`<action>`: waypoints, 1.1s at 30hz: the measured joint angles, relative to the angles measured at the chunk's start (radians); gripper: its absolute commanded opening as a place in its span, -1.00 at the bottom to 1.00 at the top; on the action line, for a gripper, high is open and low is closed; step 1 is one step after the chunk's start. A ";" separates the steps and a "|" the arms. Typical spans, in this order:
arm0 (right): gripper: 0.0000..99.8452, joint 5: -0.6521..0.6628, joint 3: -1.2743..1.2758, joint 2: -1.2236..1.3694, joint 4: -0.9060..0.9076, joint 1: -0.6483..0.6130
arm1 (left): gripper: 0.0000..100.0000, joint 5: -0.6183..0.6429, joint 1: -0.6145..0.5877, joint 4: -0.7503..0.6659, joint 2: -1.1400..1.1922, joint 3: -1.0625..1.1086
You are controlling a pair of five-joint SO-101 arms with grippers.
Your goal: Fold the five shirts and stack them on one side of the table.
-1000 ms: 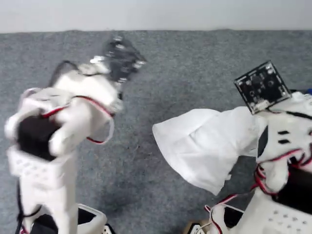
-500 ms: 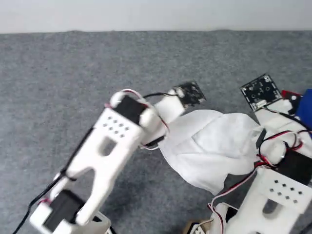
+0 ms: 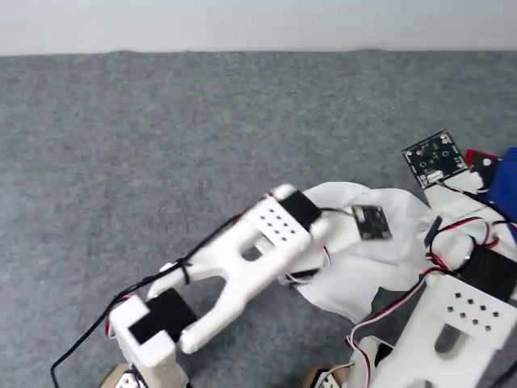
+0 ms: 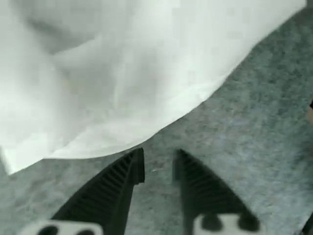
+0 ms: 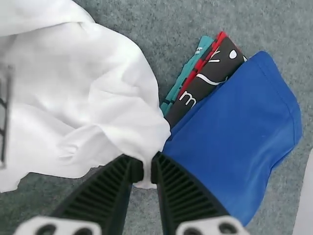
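Seemingly the right end effector (image 5: 147, 172) pinches the white shirt (image 5: 73, 93); left end effector (image 4: 158, 167) beside it, slightly open, empty.

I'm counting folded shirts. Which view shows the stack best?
The right wrist view: the stack lies open, blue shirt on top, dark, red and teal edges beneath. The high view catches just a blue and red sliver at its edge; the left wrist view faces the white shirt.

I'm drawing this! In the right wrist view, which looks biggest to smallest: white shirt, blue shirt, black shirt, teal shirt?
white shirt
blue shirt
black shirt, mostly covered
teal shirt, just a strip showing
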 measured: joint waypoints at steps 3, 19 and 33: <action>-0.98 0.000 0.000 0.000 0.000 0.000 | -0.66 0.008 0.026 -0.018 0.041 -0.002; -0.98 0.000 0.000 0.000 0.000 0.000 | -0.94 0.064 0.057 -0.068 0.397 -0.273; -0.98 0.000 0.000 0.000 -0.035 -0.012 | -0.97 0.017 -0.087 0.057 0.362 -0.342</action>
